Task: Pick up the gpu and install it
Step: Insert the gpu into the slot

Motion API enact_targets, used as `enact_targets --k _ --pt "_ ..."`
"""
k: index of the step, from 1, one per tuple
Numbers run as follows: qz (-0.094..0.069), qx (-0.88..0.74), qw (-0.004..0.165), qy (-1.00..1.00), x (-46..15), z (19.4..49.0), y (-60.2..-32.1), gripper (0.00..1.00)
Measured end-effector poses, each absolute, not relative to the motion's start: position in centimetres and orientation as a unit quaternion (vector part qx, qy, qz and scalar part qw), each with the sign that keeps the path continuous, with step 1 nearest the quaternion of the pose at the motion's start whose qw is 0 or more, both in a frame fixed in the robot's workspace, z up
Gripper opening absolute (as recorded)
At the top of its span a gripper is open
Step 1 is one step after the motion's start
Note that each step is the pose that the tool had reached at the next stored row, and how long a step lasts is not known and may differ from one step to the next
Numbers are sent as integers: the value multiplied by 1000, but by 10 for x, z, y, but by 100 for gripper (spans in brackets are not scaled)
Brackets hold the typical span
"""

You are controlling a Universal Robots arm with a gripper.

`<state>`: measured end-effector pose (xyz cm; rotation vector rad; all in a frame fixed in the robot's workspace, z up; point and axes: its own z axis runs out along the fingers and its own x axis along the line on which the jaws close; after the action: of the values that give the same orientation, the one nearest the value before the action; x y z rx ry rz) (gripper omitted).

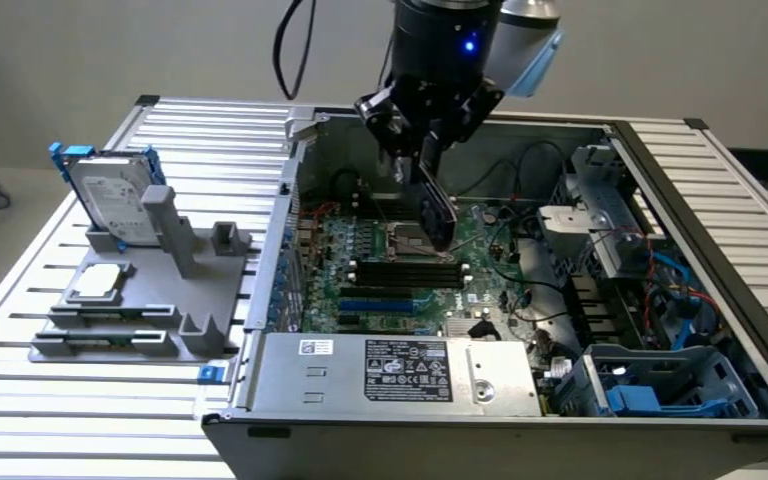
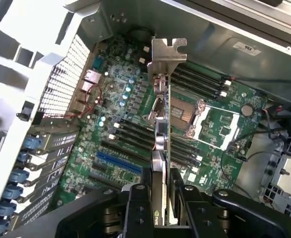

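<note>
My gripper (image 1: 427,150) hangs over the open computer case, shut on the gpu (image 1: 439,215). The card hangs edge-down, its lower end well above the motherboard (image 1: 384,290) near the processor socket. In the wrist view the gpu (image 2: 162,134) appears edge-on, held between my two black fingers (image 2: 137,210), the gripper (image 2: 161,206) closed on its near end. Its silver metal bracket (image 2: 167,54) points away toward the case's rear wall. The card is above the black memory slots and the socket, not seated in any slot.
A blue expansion slot (image 2: 118,164) lies on the board beside the card. The power supply (image 1: 398,370) fills the case's front. On the exterior view's left, a grey fixture (image 1: 171,335) holds a silver hard drive with blue rails (image 1: 115,205) and a square processor chip (image 1: 101,282).
</note>
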<state>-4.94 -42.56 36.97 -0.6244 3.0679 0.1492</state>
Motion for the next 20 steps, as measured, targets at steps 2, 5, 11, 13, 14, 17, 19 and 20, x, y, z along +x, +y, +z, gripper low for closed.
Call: enact_targets --k 2,5,11,13,14,17,19,20 --pt "48 -217 3 975 -49 369 -426 26" --pt "48 -243 1 969 -49 368 -426 26" --pt "48 -296 -1 954 -49 366 -426 26" --pt "48 -313 -2 949 -49 365 -426 26" --pt "48 -321 -2 946 -49 365 -426 26" --pt "48 -347 -4 936 -49 364 -426 26" --pt "48 -365 -5 930 -49 364 -426 26" --pt "48 -373 -5 927 -49 364 -426 26"
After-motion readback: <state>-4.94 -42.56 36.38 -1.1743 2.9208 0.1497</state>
